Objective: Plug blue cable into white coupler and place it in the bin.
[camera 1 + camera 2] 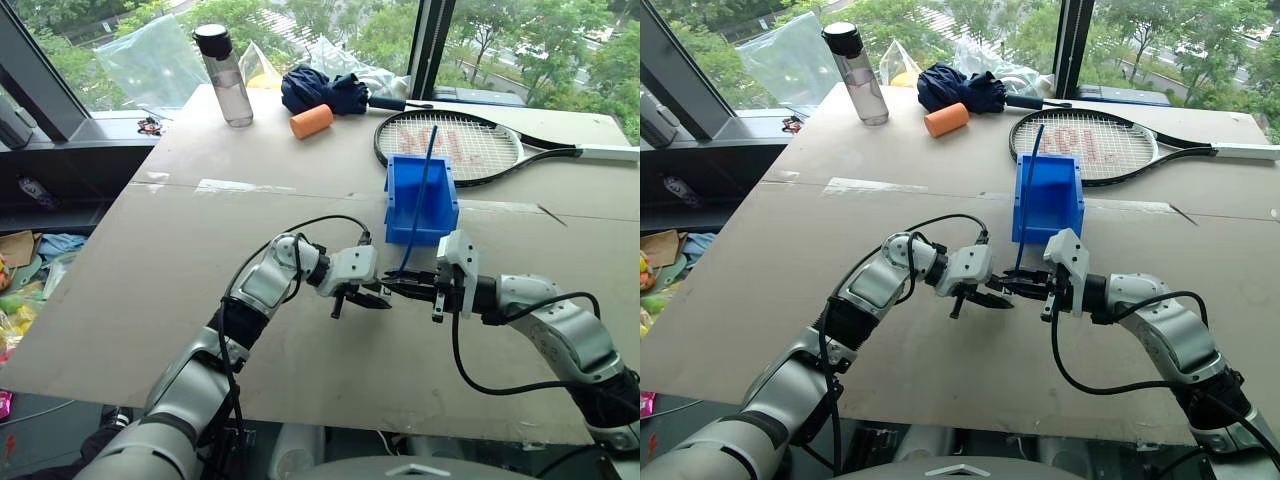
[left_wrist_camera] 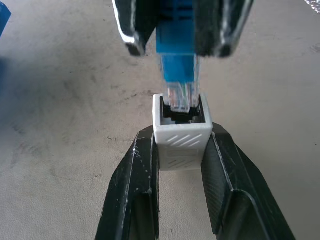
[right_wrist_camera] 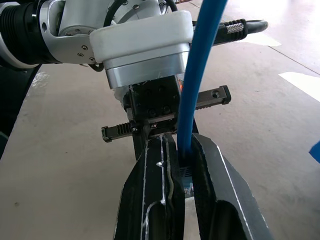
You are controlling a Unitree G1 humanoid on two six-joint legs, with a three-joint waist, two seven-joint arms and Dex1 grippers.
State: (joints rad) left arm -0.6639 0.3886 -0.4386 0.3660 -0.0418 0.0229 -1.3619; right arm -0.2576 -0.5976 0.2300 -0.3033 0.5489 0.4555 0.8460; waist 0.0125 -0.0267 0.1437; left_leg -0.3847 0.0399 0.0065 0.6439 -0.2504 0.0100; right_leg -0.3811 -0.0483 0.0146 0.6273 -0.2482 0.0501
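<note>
blue cable (image 1: 421,190) is pinched near its plug end by your right gripper (image 1: 400,285), fingers (image 3: 220,190) closed tight on it, cord rising up and back over the bin (image 1: 441,210). your left gripper (image 1: 372,298) has its fingers (image 2: 137,190) clamped on both sides of the white coupler (image 2: 182,140), dark opening facing the plug. in the left wrist view the clear plug tip (image 2: 180,95) sits right at the coupler's mouth, just entering, not seated all the way. both grippers meet tip to tip above the desk (image 1: 150,290), just in front of the bin. bin sits upright on the desk, low lip toward you, touching the head of a tennis racket (image 1: 460,140) behind it. further back you've got a water bottle (image 1: 224,75), an orange roll (image 1: 311,121) and a dark blue folded umbrella (image 1: 325,90), all well apart from the grippers.
</note>
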